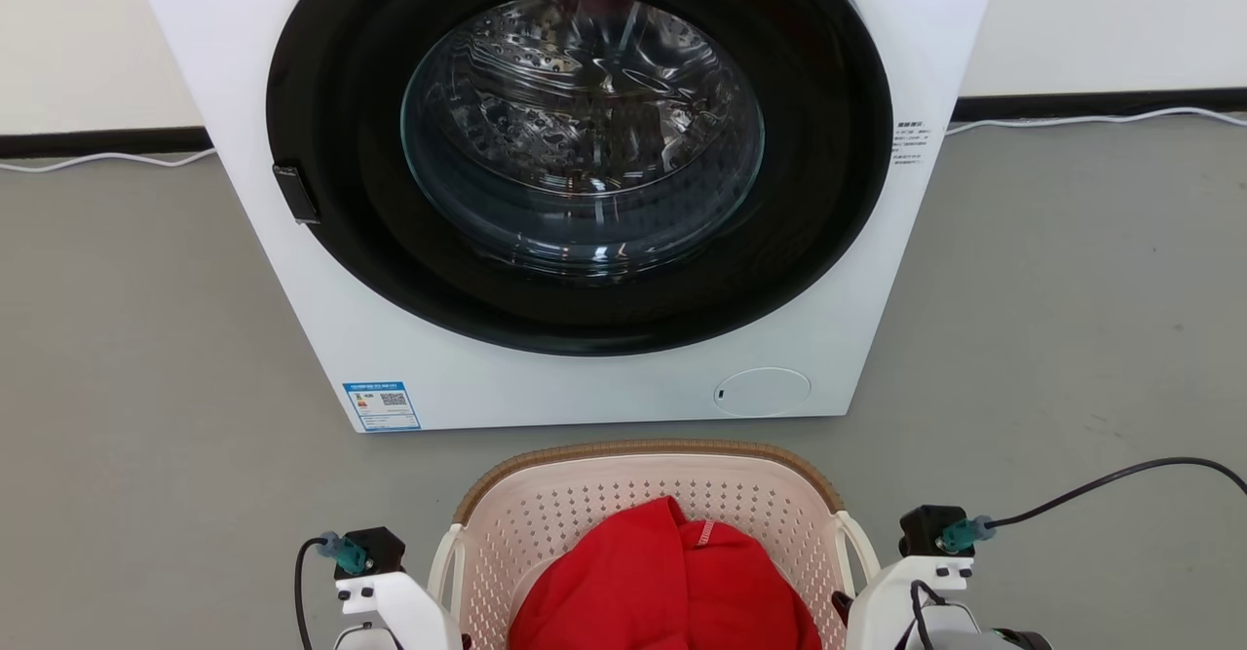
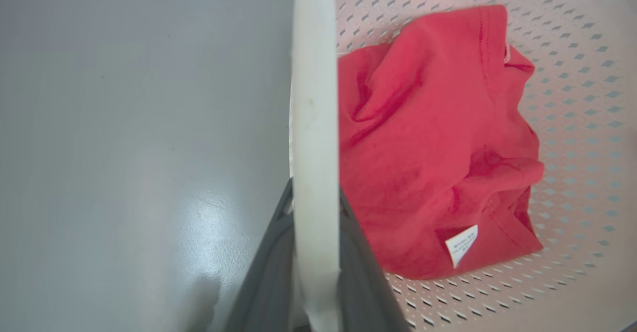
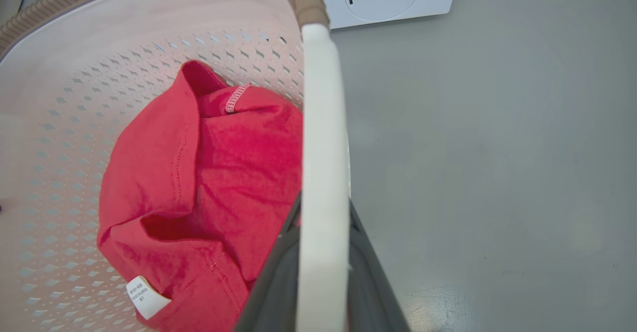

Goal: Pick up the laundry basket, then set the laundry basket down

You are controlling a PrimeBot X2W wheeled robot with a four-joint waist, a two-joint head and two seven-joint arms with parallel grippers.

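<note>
The laundry basket [image 1: 643,449], cream perforated plastic with a brown woven-look rim, sits at the bottom centre of the head view, just in front of the washer. A red garment [image 1: 662,582] lies crumpled inside it. In the left wrist view my left gripper [image 2: 316,222] is shut on the basket's white left handle [image 2: 313,98], dark fingers on either side of it. My right gripper [image 3: 323,232] is likewise shut on the white right handle [image 3: 323,123]. Both wrists flank the basket in the head view. Whether the basket's bottom touches the floor is hidden.
A white front-loading washer [image 1: 877,270] with its round dark door shut stands close behind the basket. Grey floor [image 1: 1072,338] spreads to both sides. A white cable [image 1: 1072,122] runs along the back wall and a black cable [image 1: 1120,479] trails from my right wrist.
</note>
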